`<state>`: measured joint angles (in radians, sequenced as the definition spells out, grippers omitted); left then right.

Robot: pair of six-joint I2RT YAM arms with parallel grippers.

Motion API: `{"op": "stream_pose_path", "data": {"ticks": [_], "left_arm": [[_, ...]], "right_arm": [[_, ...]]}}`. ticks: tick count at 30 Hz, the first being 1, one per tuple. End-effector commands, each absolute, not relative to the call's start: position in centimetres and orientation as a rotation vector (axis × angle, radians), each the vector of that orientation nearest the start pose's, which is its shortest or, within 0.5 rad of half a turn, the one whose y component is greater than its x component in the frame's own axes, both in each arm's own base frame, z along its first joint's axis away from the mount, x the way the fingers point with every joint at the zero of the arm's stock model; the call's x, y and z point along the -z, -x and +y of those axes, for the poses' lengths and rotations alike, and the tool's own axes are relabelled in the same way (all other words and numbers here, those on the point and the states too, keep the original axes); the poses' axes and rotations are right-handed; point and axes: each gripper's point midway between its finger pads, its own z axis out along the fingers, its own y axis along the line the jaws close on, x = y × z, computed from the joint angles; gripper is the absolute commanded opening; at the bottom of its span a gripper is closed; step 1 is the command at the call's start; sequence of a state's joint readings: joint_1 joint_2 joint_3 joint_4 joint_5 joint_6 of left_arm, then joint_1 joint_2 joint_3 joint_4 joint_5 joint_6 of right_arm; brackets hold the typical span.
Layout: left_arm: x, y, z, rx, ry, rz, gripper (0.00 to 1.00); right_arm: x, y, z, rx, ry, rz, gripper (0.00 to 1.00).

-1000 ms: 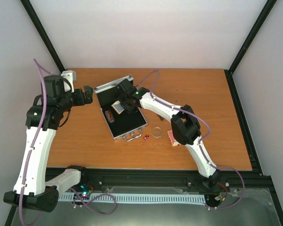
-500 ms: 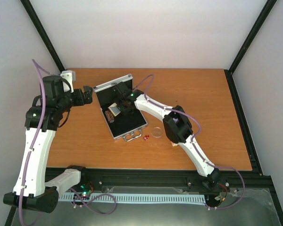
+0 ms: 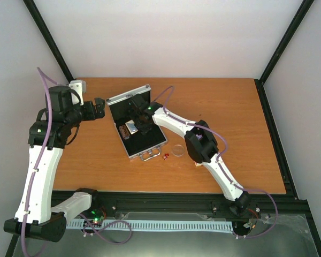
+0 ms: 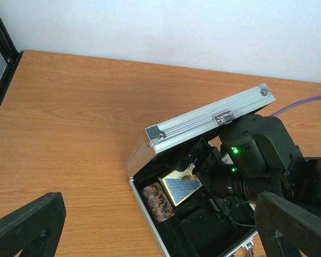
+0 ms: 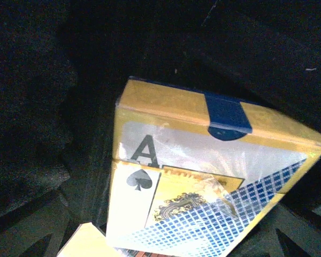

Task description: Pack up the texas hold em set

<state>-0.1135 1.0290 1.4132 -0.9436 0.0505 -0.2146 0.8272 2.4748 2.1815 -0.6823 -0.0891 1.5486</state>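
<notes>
The blue-yellow card pack (image 4: 181, 188) lies tilted inside the open silver case (image 4: 208, 118), on the black lining just beside the dark chip stack (image 4: 156, 201). The right gripper (image 3: 139, 122) reaches into the case directly over the pack, which fills its wrist view; its jaws stand open and do not clasp the pack. The red dice (image 3: 165, 156) and clear disc (image 3: 177, 150) rest on the table (image 3: 230, 107) near the case's handle. The left gripper (image 3: 100, 108) hovers left of the case, jaws spread wide and empty.
</notes>
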Motion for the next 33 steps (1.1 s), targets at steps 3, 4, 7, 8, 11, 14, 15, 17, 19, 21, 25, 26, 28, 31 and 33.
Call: {"op": "stream_pose_path", "data": {"ticks": [3,4,7,8,11,14,15,17,19,21,25,26,28,31,33], "left_arm": [[-36.5,-29.2,-4.1,0.229,0.053,2.122,1.0],[-36.4,-29.3,-4.2,0.229,0.052,2.126,1.0],[-36.2,-29.3,-4.2,0.225,0.05,2.131,1.0],[-36.2,-29.3,-4.1,0.222,0.05,2.13,1.0],[-36.2,-29.4,-4.1,0.219,0.048,2.131,1.0],[-36.3,-29.5,-4.2,0.221,0.045,2.13,1.0],[-36.3,-29.6,-4.2,0.22,0.043,2.131,1.0],[-36.3,-29.6,-4.2,0.218,0.041,2.133,1.0],[-36.2,-29.7,-4.2,0.218,0.041,2.136,1.0],[-36.0,-29.7,-4.2,0.22,0.041,2.141,1.0],[-35.6,-29.8,-4.3,0.229,0.042,2.151,1.0],[-35.4,-29.9,-4.3,0.229,0.044,2.154,1.0],[-34.9,-30.0,-4.3,0.224,0.043,2.165,1.0],[-34.3,-30.2,-4.1,0.205,0.044,2.18,1.0],[-34.1,-30.3,-4.0,0.194,0.046,2.185,1.0]], "right_arm": [[-8.8,-39.8,45.8,-0.869,-0.904,2.693,1.0],[-9.1,-39.7,45.8,-0.871,-0.883,2.698,1.0],[-9.3,-39.0,45.6,-0.862,-0.838,2.74,1.0],[-9.4,-38.6,45.6,-0.861,-0.822,2.759,1.0],[-9.7,-37.7,45.2,-0.837,-0.75,2.807,1.0],[-10.8,-37.4,44.6,-0.809,-0.631,2.815,1.0],[-11.2,-37.3,44.4,-0.797,-0.582,2.815,1.0],[-12.1,-37.5,43.9,-0.778,-0.477,2.8,1.0],[-13.3,-37.7,43.8,-0.768,-0.348,2.771,1.0],[-14.3,-37.8,44.1,-0.78,-0.2,2.738,1.0],[-15.2,-37.7,45.8,-0.869,0.121,2.654,0.98],[-15.3,-37.7,46.3,-0.9,0.186,2.627,0.97],[-15.3,-38.0,46.9,-0.909,0.283,2.576,0.94],[-15.3,-38.9,47.8,-0.914,0.377,2.494,0.9],[-15.0,-39.5,48.1,-0.887,0.427,2.456,0.9]]}}
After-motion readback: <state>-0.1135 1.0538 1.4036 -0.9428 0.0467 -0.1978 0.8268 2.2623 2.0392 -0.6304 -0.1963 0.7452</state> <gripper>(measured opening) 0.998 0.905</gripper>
